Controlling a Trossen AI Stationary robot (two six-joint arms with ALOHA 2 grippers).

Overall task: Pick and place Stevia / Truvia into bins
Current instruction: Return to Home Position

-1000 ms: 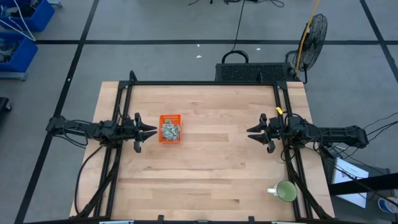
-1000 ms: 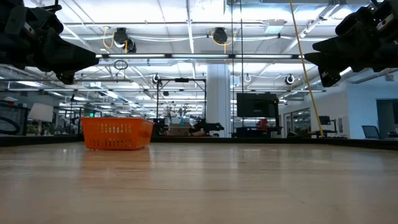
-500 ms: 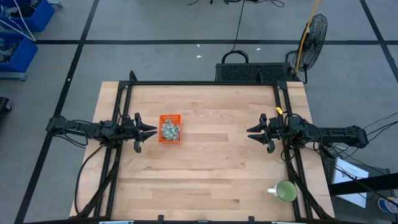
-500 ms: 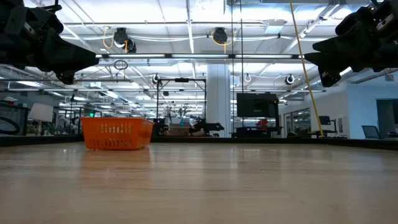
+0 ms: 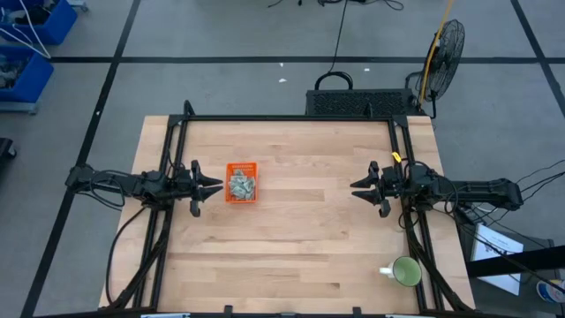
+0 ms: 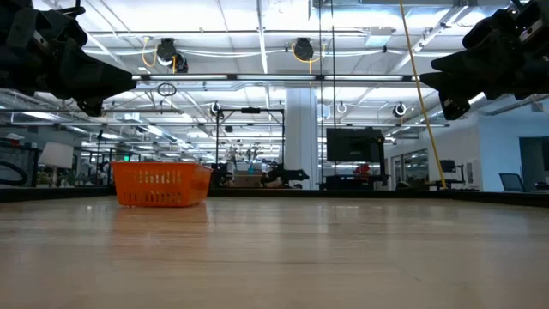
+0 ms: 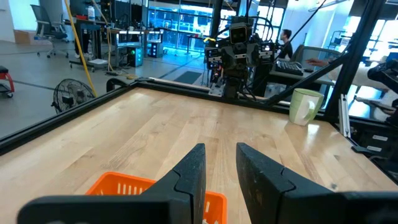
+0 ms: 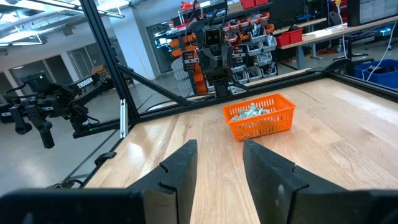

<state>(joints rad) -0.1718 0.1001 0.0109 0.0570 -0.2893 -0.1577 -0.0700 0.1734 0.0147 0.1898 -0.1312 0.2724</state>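
The orange bin (image 5: 241, 182) stands on the table's left half, also seen in the low view (image 6: 160, 185) and right wrist view (image 8: 259, 116). Several pale green and white sachets (image 5: 242, 184) lie heaped inside it (image 8: 250, 112). My left gripper (image 5: 219, 186) hovers just left of the bin, open, above the table; the bin's rim (image 7: 124, 185) shows below its fingers. My right gripper (image 5: 353, 187) hovers open near the table's right edge, pointing toward the bin. Neither holds anything.
A round green mug (image 5: 405, 271) stands near the table's near right corner, also in the left wrist view (image 7: 303, 106). A dark frame (image 5: 291, 117) borders the table. Bare wood lies between the bin and my right gripper.
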